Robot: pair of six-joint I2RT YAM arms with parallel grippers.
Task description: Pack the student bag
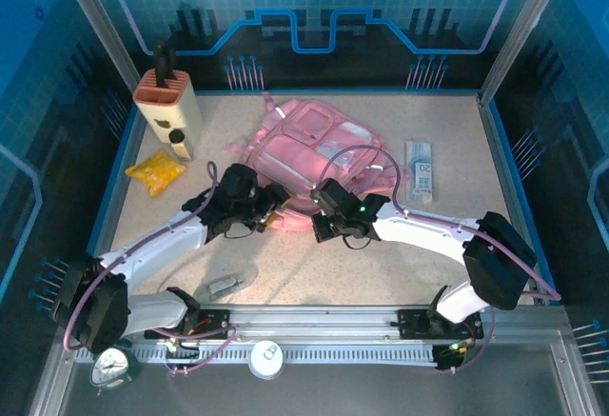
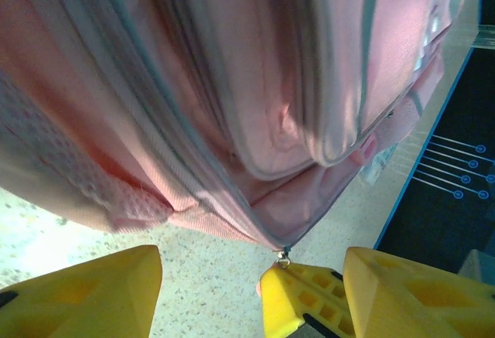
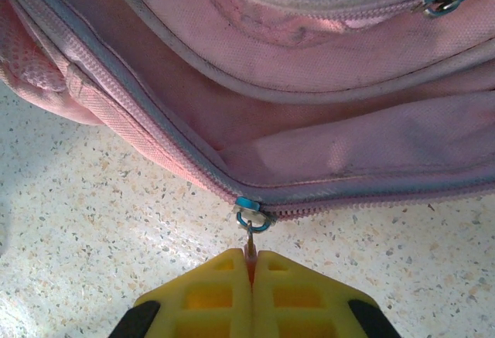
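The student bag, a large soft pink fabric backpack with pale front pockets, lay flat in the middle of the speckled beige worktop. Its near edge faced the two arms. Both claws had their tips at that near edge, close beside each other.

The right claw was clenched. In its wrist view the two yellow fingers of the right claw pressed together on the small metal zip pull. The pull hung from a blue-green slider on the grey zip line along the lower seam of the bag. The zip ran closed to the left of the slider and open to the right.

The left claw was released. In its own view the yellow fingers of the left claw stood wide apart and gripped nothing, low over the worktop and just short of the bag. The zip pull showed between them, touching a ribbed yellow tip that I could not assign with certainty.

A small crumpled yellow packet lay well to the left of the bag. A beige holder with an orange rim stood behind the packet. A flat pale printed slip lay just to the right of the bag.
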